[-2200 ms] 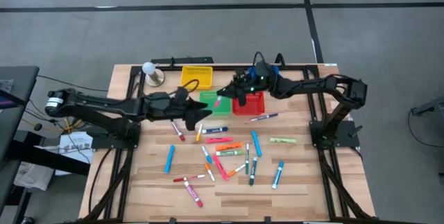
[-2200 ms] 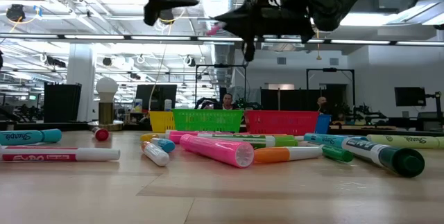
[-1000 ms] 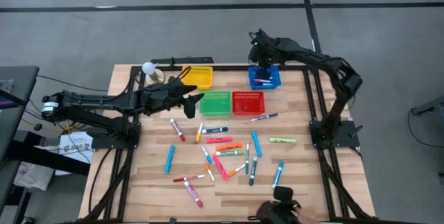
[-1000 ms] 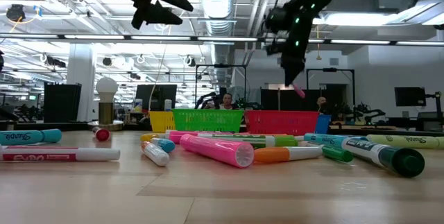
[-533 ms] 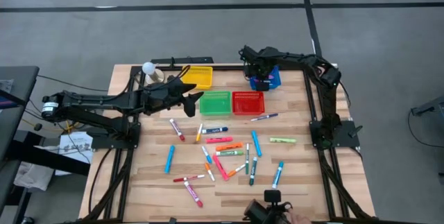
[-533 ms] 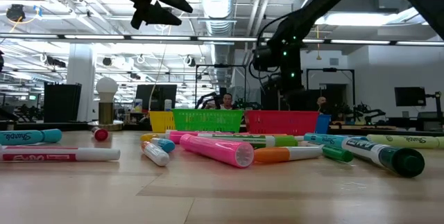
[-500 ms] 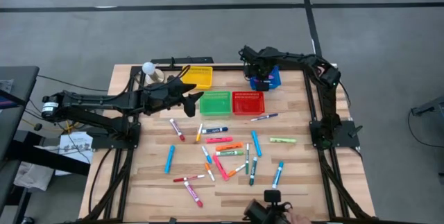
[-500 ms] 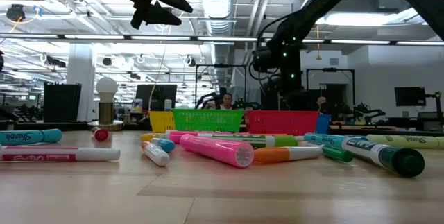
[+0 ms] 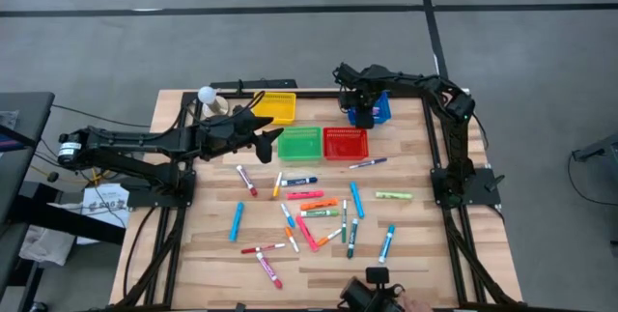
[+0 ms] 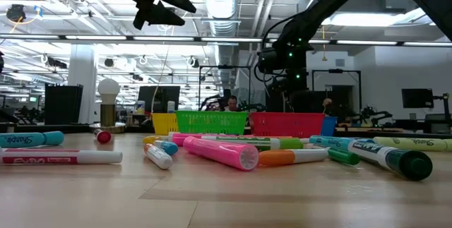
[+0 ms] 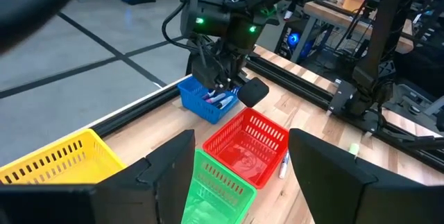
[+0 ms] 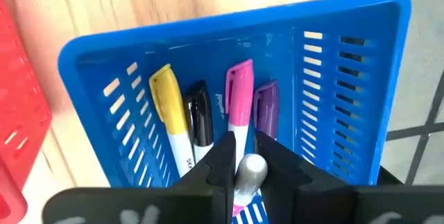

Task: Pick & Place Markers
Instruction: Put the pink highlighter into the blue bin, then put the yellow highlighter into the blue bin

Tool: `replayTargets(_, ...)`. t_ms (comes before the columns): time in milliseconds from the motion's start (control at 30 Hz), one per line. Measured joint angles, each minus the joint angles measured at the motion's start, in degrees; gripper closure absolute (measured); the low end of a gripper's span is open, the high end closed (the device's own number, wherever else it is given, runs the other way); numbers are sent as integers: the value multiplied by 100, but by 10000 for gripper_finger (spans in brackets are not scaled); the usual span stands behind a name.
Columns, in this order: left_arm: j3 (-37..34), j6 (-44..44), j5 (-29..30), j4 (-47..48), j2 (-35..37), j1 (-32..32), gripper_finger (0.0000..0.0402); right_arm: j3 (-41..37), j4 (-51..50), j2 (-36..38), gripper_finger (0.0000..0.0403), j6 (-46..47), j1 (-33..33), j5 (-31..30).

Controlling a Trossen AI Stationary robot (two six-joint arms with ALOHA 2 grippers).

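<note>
Many markers [image 9: 314, 211] in pink, orange, blue, green and red lie scattered on the wooden table, seen close in the low view [image 10: 222, 150]. My right gripper [image 9: 359, 107] is down in the blue basket [image 9: 379, 109] at the table's far edge, shut on a pink marker [image 12: 239, 106]. Yellow-, black- and purple-capped markers [image 12: 198, 123] lie in that basket. My left gripper [image 9: 278, 138] hovers open, holding nothing, above the gap between the yellow and green baskets. Its fingers [image 11: 166, 172] stand wide apart. My right gripper pinches the pink marker between its two fingers at the tail end [image 12: 241, 144], opposite the cap. The fingers come from above, pointing down into the blue basket [image 12: 208, 30], roughly along the marker. The cap end [image 12: 241, 78] lies among the other markers; whether it rests on the floor I cannot tell.
The yellow basket [image 9: 274, 106], green basket [image 9: 301, 143] and red basket [image 9: 346, 143] stand in the far half of the table. A white-bulbed lamp [image 9: 207, 96] stands at the far left corner. A dark object with a person's hand [image 9: 381, 295] shows at the near edge.
My right gripper, with the pink marker hanging below it, has gone down into the blue basket, its arm folding back toward the table's right. The marker's cap end now sits among the markers inside. The gripper has kept still over the last half second.
</note>
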State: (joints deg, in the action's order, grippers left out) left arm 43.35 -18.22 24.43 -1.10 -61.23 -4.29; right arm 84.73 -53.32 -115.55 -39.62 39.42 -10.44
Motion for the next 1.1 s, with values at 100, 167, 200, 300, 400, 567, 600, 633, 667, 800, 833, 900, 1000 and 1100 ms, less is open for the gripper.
replayTargets(100, 0, 0, 0, 0, 0, 0, 171, -2, -2, 0, 361, -4, -2, 2)
replayTargets(167, 0, 0, 0, 0, 0, 0, 171, -2, -3, 0, 360, -44, -2, 5)
replayTargets(200, 0, 0, 0, 0, -2, 0, 170, -2, -17, 0, 358, -101, -2, 8)
replayTargets(300, 0, 0, -1, 0, 0, 0, 170, -3, -24, 0, 349, -138, -2, 15)
replayTargets(400, 0, 0, -2, 2, 0, 0, 171, -4, -26, 0, 337, -142, -2, 20)
replayTargets(567, 0, 0, -2, 2, 0, 0, 170, -4, -68, 0, 316, -140, -5, -9)
replayTargets(600, 0, 0, -2, 2, 0, 0, 170, -3, -68, 0, 313, -133, -13, -22)
replayTargets(633, 0, 0, -2, 2, 0, 0, 170, 17, -90, 0, 311, -79, -17, -41)
replayTargets(667, 0, 0, -2, 2, -1, 0, 171, 61, -102, 0, 311, -1, -19, -68)
replayTargets(800, 0, 0, -2, 2, 0, 0, 171, 392, -326, 33, 316, 103, -71, -79)
replayTargets(833, 0, 0, -2, 2, 0, 0, 170, 491, -378, 69, 318, 106, -82, -17)
replayTargets(900, 0, 0, -4, 3, 0, 0, 170, 679, -395, 215, 325, 122, -119, 113)
replayTargets(1000, 0, 0, -4, 2, 0, 4, 171, 845, -421, 597, 334, 249, -163, 439)
replayTargets(1100, 0, 0, -26, 6, 0, 22, 171, 852, -422, 1124, 340, 463, -190, 1034)
